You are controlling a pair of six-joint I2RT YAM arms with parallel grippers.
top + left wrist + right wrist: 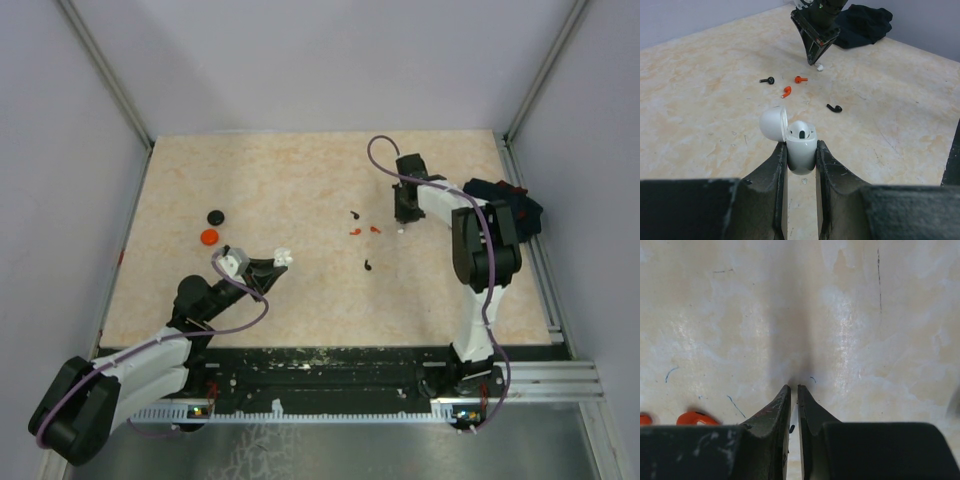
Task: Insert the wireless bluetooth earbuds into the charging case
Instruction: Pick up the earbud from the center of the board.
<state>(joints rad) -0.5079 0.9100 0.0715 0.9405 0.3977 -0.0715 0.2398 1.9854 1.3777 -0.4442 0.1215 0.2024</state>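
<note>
Earbuds (786, 91) loose: two black (768, 80) (834, 108), two red-orange (799, 79), one white (820, 66); left gripper (278, 262) clamps one case (801, 150), right gripper (794, 388) closed.

No word, label, brand, number or sign is showing clearly enough to read in any view. The charging case (801, 150) is presenting only a bare white shell, and the thin blue scratches on the table (670, 374) are forming no letters. The small coloured specks on the left arm base (205, 408) are appearing too tiny to make out.
</note>
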